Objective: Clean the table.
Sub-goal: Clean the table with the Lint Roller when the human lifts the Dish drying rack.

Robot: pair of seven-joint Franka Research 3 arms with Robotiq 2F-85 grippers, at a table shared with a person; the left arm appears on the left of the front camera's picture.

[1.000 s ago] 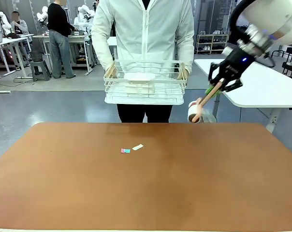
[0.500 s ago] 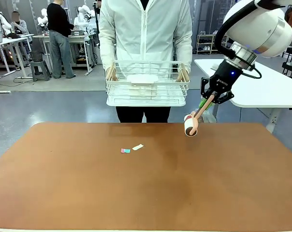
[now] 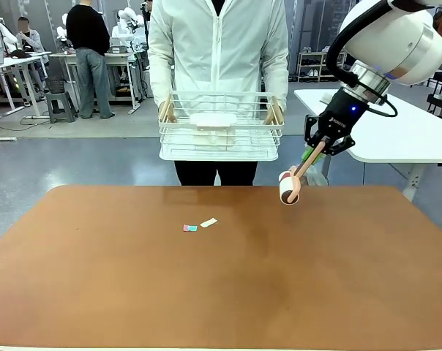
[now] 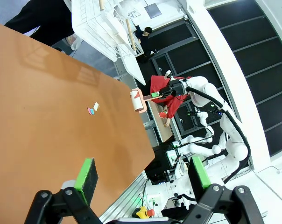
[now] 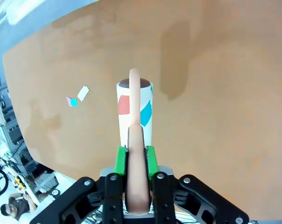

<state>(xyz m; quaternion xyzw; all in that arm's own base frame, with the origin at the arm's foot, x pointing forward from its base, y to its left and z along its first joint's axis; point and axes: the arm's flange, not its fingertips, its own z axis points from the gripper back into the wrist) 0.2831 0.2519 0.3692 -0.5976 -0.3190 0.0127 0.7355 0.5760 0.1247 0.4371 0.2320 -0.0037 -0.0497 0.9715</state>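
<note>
1. We are holding a lint roller [image 3: 288, 187] in our right gripper [image 3: 317, 150]. The green pads are clamped on its pinkish handle [image 5: 136, 140], and the roll is pointing down and away from the wrist.
2. Our left gripper [image 4: 142, 173] is hanging over the near part of the table with its fingers wide apart and nothing between them.
3. The table [image 3: 221, 292] is spreading out below both arms, a wide reddish-brown top. The roller is hanging over its far right part, near the far edge. Its shadow is falling apart from it, so we are judging it to be off the surface.
4. A few small paper scraps [image 3: 199, 225], pink, teal and white, are lying together on the table's far left-of-middle part, well apart from the roller.
5. A person [image 3: 219, 44] is standing at the far side, holding a white wire basket [image 3: 221, 93] in both hands above the table's edge.
6. We are judging the step in hand to be carrying the roller towards the scraps, with the cleaning pass not yet begun.
7. The next move is calling for a sweep to our left, a lowering until the roll is touching the top, then a roll across the scraps.
</note>
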